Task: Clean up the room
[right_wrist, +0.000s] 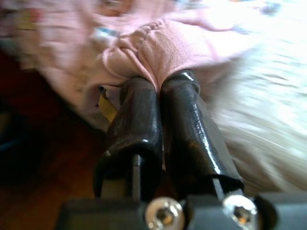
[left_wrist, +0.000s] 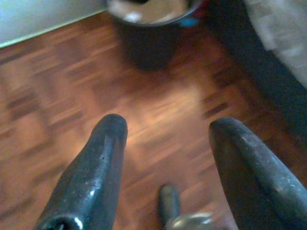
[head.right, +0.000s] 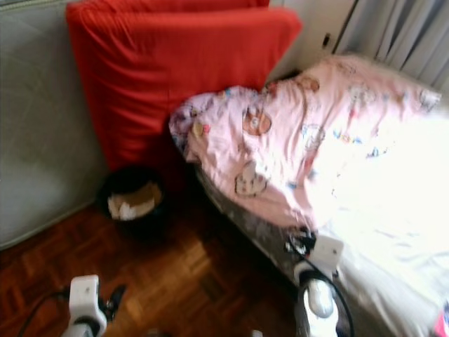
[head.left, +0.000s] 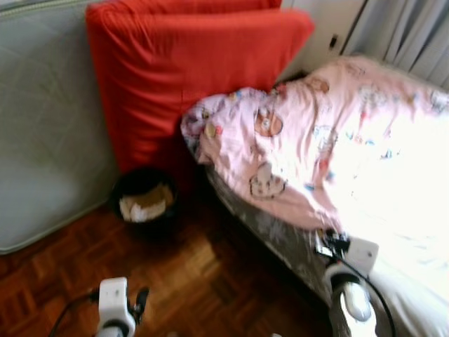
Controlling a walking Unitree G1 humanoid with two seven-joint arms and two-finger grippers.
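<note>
A pink patterned blanket (head.left: 295, 133) lies bunched over the bed (head.left: 393, 210) on the right. My right gripper (right_wrist: 158, 84) is shut on a fold of the pink blanket (right_wrist: 158, 52) at the bed's near edge; its wrist (head.left: 347, 260) shows low at the right. My left gripper (left_wrist: 165, 127) is open over the parquet floor, nothing between its fingers (left_wrist: 103, 153), and its wrist (head.left: 116, 298) sits low at the left. A black bin (head.left: 144, 196) with crumpled paper inside stands ahead of it on the floor.
A red mattress or cushion (head.left: 182, 77) leans against the wall behind the bin. A grey mattress (head.left: 49, 126) stands on the left. Curtains (head.left: 407, 35) hang at the back right. Parquet floor (head.left: 189, 274) lies between me and the bin.
</note>
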